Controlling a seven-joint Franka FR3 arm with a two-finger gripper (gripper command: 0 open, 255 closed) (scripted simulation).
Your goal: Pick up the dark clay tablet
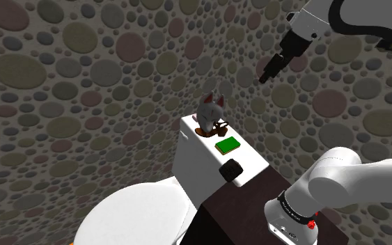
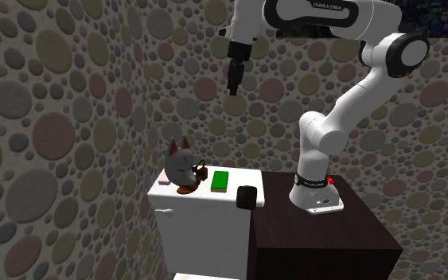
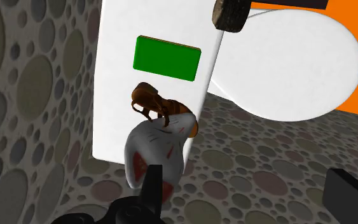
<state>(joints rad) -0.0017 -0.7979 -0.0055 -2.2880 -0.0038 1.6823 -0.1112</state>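
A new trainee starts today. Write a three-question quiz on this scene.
1. True or false: the gripper holds the tablet.
2. What lies on the tank lid between the tablet and the cat figure? A: green block. B: red cup. C: blue ball.
3. Fill in: the gripper's fingers are ____.
Key: 1 false; 2 A; 3 open.
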